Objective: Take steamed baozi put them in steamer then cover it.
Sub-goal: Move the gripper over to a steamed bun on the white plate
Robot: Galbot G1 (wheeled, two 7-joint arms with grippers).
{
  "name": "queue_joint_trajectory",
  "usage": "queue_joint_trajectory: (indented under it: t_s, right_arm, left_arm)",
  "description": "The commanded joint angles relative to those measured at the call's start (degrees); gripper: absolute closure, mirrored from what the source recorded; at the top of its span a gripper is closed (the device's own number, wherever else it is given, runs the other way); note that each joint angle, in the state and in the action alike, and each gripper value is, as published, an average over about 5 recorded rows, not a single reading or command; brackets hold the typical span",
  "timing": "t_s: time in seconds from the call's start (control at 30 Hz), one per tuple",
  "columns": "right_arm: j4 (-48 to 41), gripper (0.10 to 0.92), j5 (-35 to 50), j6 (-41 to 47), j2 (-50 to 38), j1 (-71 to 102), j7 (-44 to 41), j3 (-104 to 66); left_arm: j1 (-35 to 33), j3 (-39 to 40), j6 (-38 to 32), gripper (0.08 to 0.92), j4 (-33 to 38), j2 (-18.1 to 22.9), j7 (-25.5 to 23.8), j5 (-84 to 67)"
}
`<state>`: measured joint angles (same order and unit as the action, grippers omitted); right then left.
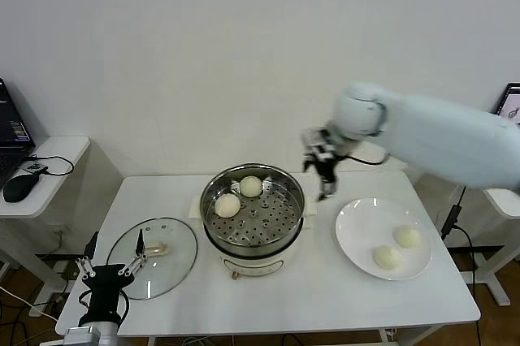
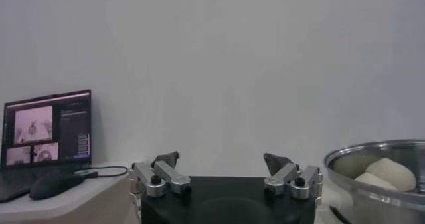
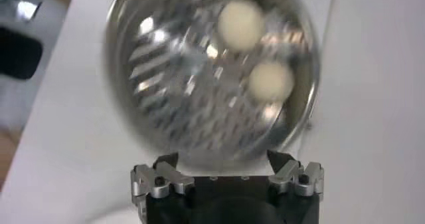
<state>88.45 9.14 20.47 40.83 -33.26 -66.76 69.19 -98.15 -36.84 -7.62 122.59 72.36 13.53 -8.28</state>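
Roughly halfway: two steamed baozi (image 1: 238,196) sit in the steamer (image 1: 253,214), two wait on the plate (image 1: 357,236) right of it. Right end effector (image 1: 324,177) hangs open and empty between steamer and plate. Cover (image 1: 153,257) lies left of the steamer, left end effector (image 1: 108,270) open beside it.

Steamer (image 1: 253,214): I see shiny steel, a tray dotted with holes, a white base.
Baozi: I count 4, all cream-white; 2 in the steamer (image 1: 227,205) (image 1: 251,187), 2 on the plate (image 1: 407,236) (image 1: 386,257).
Plate (image 1: 357,224): plain white, at 3 o'clock from the steamer.
Cover (image 1: 162,269): clear glass, cream handle, at 9 o'clock.
Table (image 1: 325,297): white.
Right gripper (image 1: 325,177): I see black and silver.
Left gripper (image 1: 110,269): black, silver fingers (image 2: 159,179).
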Motion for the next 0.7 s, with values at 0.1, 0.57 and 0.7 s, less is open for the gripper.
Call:
queue_joint_trajectory:
  t_s: [0.1, 0.57, 0.7]
  right_arm:
    - [6.0, 0.202, -14.0, -6.3, -19.4, 15.3, -1.6, -8.0]
    - [1.1, 0.203, -21.5, -6.5, -17.9, 38.9, 2.2, -24.5]
    - [-1.5, 0.202, -22.9, -6.8, -16.3, 41.9, 3.0, -27.1]
  left_arm:
    - [-0.4, 0.1, -0.2, 0.177, -0.2, 0.1, 0.0, 0.5]
    - [-0.9, 0.2, -0.2, 0.177, -0.4, 0.8, 0.1, 1.5]
    - [-1.0, 0.0, -0.2, 0.177, -0.4, 0.8, 0.1, 1.5]
